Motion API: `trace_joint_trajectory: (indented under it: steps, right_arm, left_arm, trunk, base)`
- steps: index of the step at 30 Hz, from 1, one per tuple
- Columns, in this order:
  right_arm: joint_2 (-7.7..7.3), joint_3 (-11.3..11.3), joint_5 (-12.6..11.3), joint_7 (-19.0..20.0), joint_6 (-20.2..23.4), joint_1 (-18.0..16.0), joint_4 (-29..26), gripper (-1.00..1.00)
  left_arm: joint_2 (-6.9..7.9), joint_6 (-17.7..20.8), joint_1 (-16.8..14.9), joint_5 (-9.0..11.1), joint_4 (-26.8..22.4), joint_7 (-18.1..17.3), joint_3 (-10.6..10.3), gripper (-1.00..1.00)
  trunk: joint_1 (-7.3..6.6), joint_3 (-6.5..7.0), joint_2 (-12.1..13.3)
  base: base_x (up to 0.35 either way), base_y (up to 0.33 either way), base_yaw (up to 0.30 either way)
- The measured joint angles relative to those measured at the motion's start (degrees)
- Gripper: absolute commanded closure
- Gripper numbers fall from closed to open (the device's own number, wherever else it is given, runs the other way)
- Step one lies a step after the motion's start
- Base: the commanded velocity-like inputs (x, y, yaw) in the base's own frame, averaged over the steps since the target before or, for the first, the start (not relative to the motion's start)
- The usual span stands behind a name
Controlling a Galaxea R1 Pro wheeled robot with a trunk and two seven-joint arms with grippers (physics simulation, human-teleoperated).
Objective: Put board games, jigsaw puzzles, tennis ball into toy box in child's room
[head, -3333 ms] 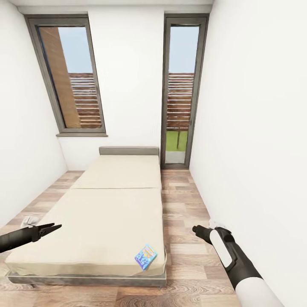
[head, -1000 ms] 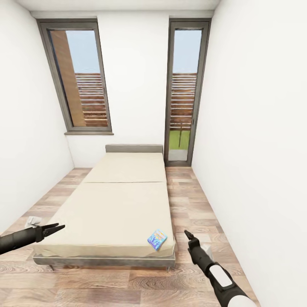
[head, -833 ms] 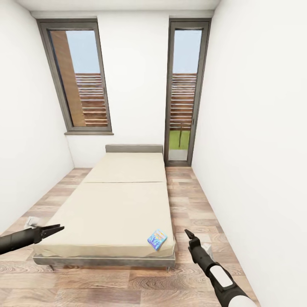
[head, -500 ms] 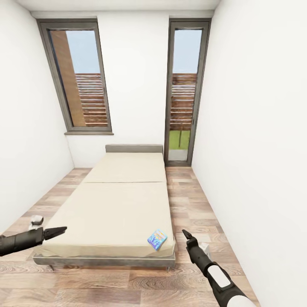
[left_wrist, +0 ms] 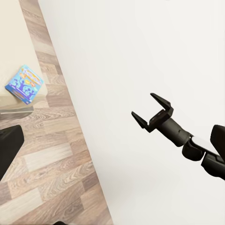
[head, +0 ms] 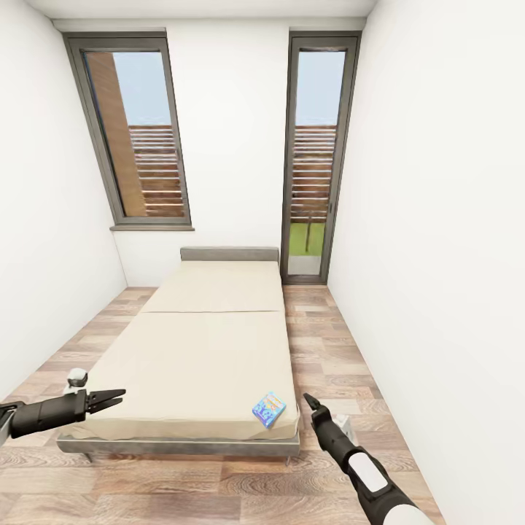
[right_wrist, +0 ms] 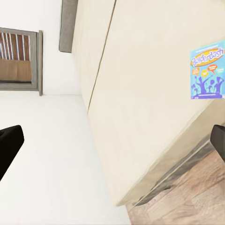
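A small blue board game point(head: 269, 409) printed "Balderdash" lies flat on the near right corner of the beige bed point(head: 197, 350). It also shows in the left wrist view point(left_wrist: 24, 83) and the right wrist view point(right_wrist: 207, 74). My left gripper point(head: 111, 399) hangs open over the bed's near left corner, far from the game. My right gripper point(head: 308, 402) is open and empty above the floor just right of that corner, a short way from the game. The left wrist view shows its spread fingers point(left_wrist: 160, 101). The table, toy box, puzzles and ball are out of view.
The bed fills the middle of a narrow room with wood floor point(head: 328, 343) strips on both sides. White walls point(head: 437, 255) close in left and right. A window point(head: 138, 138) and a glass door point(head: 313, 160) stand in the far wall.
My left gripper has slid right, over the bed's near left corner. My right gripper has edged left toward the corner with the blue game. Over the last second the camera has held still.
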Motion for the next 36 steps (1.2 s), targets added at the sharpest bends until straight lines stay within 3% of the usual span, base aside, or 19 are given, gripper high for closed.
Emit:
trace_joint_trajectory:
  steps: [8, 19, 36]
  right_arm:
    - [-0.14, 0.08, -0.09, -0.05, -0.08, 0.0, 0.0, -1.0]
    - [-0.18, -0.01, -0.19, 0.02, -0.1, 0.0, 0.0, -1.0]
    - [-0.14, -0.01, -0.16, -0.05, -0.1, 0.0, 0.0, -1.0]
  left_arm:
    - [0.11, 0.16, 0.0, 0.04, 0.0, 0.0, 0.1, -1.0]
    - [0.11, 0.24, 0.0, 0.12, 0.04, 0.0, 0.1, -1.0]
    - [0.03, 0.16, 0.0, 0.13, 0.09, 0.0, 0.95, -1.0]
  trunk:
    - [0.0, 0.0, 0.0]
    - [2.42, -1.98, -4.41]
    - [2.42, -1.99, -4.43]
  base:
    - [0.0, 0.0, 0.0]
    - [0.0, 0.0, 0.0]
    - [0.0, 0.0, 0.0]
